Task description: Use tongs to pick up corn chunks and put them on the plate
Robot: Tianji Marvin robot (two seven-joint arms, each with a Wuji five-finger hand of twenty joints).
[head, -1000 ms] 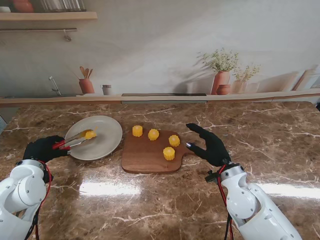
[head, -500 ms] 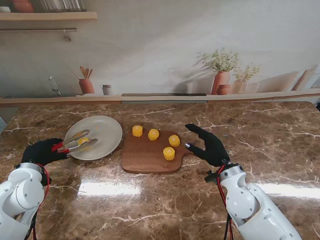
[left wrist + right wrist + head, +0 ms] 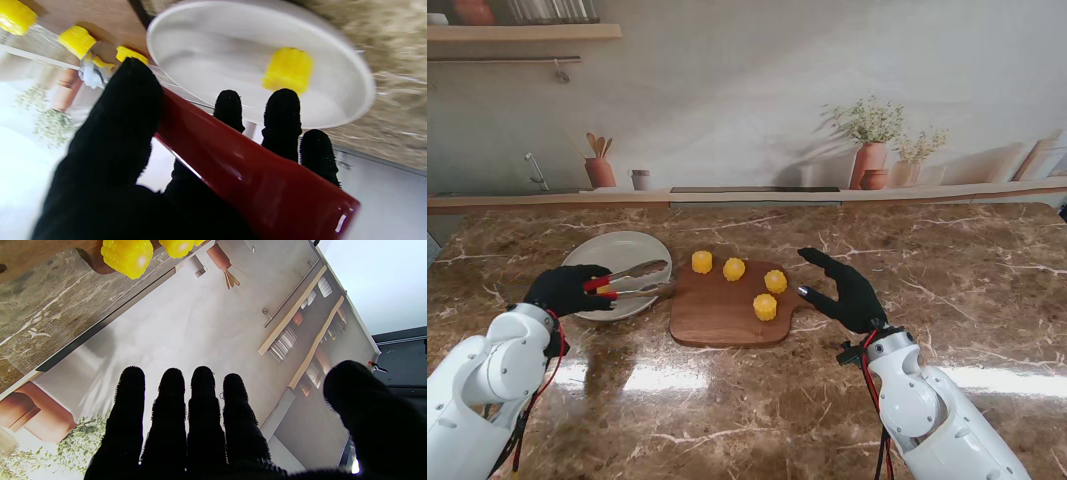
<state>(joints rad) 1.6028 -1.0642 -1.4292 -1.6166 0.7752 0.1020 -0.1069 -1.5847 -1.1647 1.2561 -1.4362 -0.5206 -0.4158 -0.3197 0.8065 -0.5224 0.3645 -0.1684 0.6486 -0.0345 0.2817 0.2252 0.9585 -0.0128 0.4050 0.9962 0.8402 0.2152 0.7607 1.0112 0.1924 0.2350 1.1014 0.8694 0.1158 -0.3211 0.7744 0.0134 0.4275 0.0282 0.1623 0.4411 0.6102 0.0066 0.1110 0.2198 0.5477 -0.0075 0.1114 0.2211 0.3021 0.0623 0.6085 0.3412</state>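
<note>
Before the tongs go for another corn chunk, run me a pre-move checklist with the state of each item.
1. Left hand gripping the tongs: ok, fingers wrapped on the red handle.
2. Tongs carrying nothing: ok, nothing between the tips in the stand view.
3. Delivered corn chunk lying on the plate: ok, seen in the left wrist view.
4. Chunks left on the cutting board: ok, four, nearest to the tongs the leftmost chunk.
5. Right hand clear of the chunks: ok, open by the board's right edge.
6. Tong tips' height above the board: cannot tell.

Bare counter [image 3: 757,390] lies open nearer me; tongs [image 3: 632,278] bridge plate [image 3: 627,250] and board [image 3: 717,315].
</note>
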